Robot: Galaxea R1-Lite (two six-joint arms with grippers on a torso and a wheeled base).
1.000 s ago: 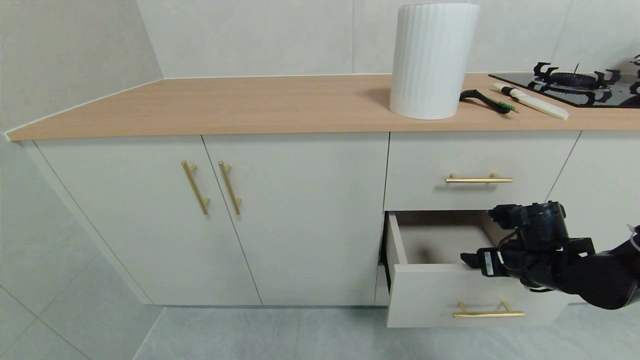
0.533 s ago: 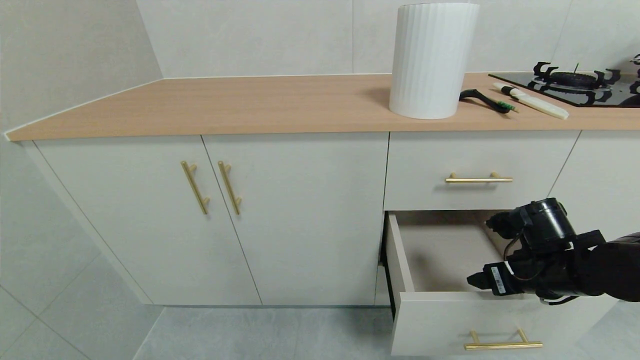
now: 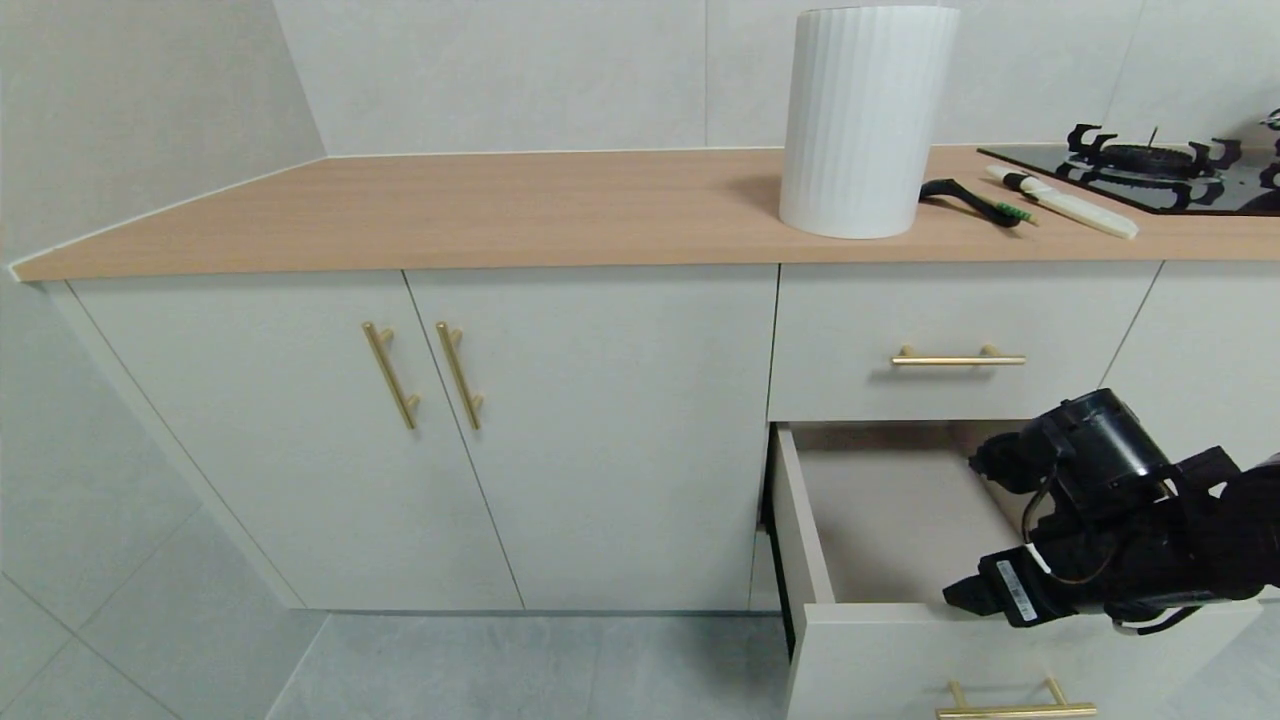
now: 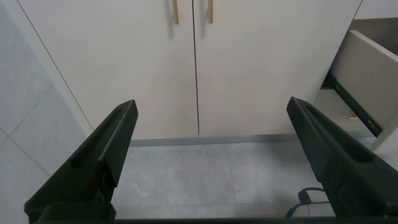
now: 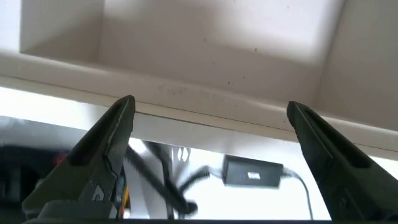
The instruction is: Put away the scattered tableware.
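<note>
Quick rundown. The scattered tableware is found at about 1 o'clock in the head view, up on the wooden counter (image 3: pixel 500 205). A black utensil (image 3: pixel 975 202) with a green tip and a white knife (image 3: pixel 1065 202) are laid side by side, not touching, both slanted toward 4 o'clock. A tall white ribbed canister (image 3: pixel 862 120) is stood at their 9 o'clock and a black stove (image 3: pixel 1150 165) at their 2 o'clock. The black utensil's handle end is tucked just beside the canister's base.

Down at 4 o'clock the lower drawer (image 3: pixel 800 510) is pulled well out. The right gripper (image 3: pixel 978 597) is held at the top edge of its front panel. In the right wrist view its fingers (image 5: pixel 112 143) are spread wide, with that top edge running across between them — nothing is clamped. The upper drawer (image 3: pixel 960 320) directly at 12 o'clock from it is shut, with its gold handle (image 3: pixel 957 359) level. Two cupboard doors (image 3: pixel 600 430) are shut at the drawers' 9 o'clock.

The left gripper (image 4: pixel 211 104) is held apart too, with nothing in it — it's pointed nearly level towards those doors.
</note>
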